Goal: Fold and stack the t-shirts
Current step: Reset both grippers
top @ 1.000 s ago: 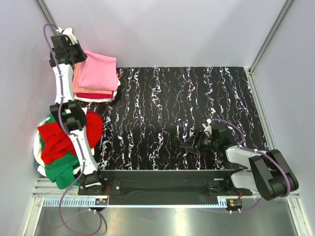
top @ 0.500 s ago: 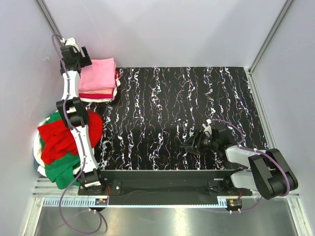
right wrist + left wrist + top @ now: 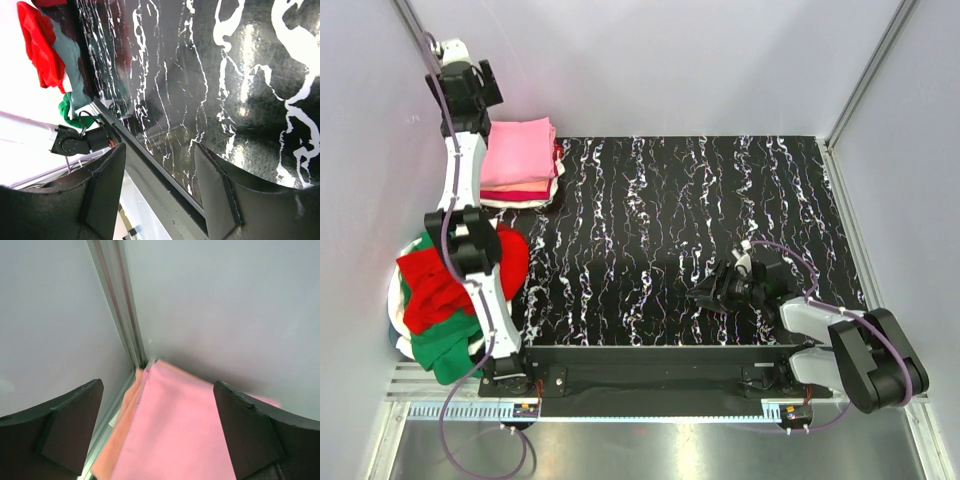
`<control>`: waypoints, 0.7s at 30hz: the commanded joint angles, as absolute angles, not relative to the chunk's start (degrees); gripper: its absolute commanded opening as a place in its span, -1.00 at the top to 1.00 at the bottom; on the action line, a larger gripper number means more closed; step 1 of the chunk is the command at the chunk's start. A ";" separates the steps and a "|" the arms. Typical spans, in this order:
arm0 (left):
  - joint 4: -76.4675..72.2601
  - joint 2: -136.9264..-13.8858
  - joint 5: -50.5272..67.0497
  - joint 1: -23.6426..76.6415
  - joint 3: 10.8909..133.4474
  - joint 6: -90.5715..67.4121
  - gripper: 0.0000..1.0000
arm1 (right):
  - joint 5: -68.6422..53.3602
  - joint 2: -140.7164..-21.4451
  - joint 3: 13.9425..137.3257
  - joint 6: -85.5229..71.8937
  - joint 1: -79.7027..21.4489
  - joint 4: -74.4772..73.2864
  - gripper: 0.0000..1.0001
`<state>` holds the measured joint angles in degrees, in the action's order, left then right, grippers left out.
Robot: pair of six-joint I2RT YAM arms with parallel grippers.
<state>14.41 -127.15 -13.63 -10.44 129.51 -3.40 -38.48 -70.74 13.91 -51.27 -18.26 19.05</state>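
A folded bubblegum pink t-shirt (image 3: 520,152) lies on top of a stack at the table's back left, over a salmon-orange one (image 3: 520,187) and a red one (image 3: 516,196). My left gripper (image 3: 468,84) hangs above the stack's far left corner, open and holding nothing. In the left wrist view the pink tee (image 3: 185,430) and the orange edge (image 3: 120,440) show between the wide fingers (image 3: 70,430). My right gripper (image 3: 705,297) rests low over the table at the near right, open and empty.
A loose pile of red (image 3: 440,285), green (image 3: 445,350) and white tees sits at the near left beside the left arm's base. The black marbled table (image 3: 700,200) is walled on three sides, with a metal rail (image 3: 650,355) along the near edge.
My left gripper opened and let go of the pink tee, which settled flat on the stack. The gripper then rose toward the back corner. The right arm stayed still.
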 commanded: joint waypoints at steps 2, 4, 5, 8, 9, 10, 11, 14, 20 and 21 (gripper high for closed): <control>11.76 -113.05 -25.22 -4.84 125.95 -2.10 -0.97 | -37.35 -67.94 14.33 -51.24 -18.63 20.48 -0.30; 20.45 -109.62 -27.15 -2.82 125.34 -7.87 -0.98 | -37.18 -67.06 14.24 -51.07 -18.63 19.95 -0.32; 22.65 -107.86 -26.81 -1.59 123.94 -9.91 -0.97 | -37.18 -67.06 14.33 -51.06 -18.63 19.69 -0.32; 28.20 -99.77 -17.96 -0.35 114.28 -16.33 -0.97 | -37.00 -66.10 14.85 -50.54 -18.63 17.33 -0.35; 30.65 -97.93 -11.32 -0.35 109.91 -17.91 -0.97 | -36.83 -65.75 14.94 -50.28 -18.63 16.88 -0.36; 32.24 -94.60 -8.99 1.21 107.78 -18.97 -0.97 | -36.74 -65.31 14.85 -50.27 -18.63 16.70 -0.36; 33.56 -92.66 -7.22 1.84 105.32 -20.38 -0.97 | -36.56 -64.26 14.77 -50.27 -18.72 16.09 -0.37; 34.81 -84.40 4.02 1.93 92.76 -22.93 -0.97 | -35.95 -61.80 14.41 -50.27 -18.63 14.86 -0.39; 39.55 -67.96 13.80 1.93 71.65 -20.58 -0.97 | -35.24 -58.36 15.99 -49.22 -18.72 9.68 -0.43; 41.29 -65.50 12.23 1.93 68.06 -19.09 -0.97 | -35.16 -58.10 16.34 -48.96 -18.63 8.88 -0.43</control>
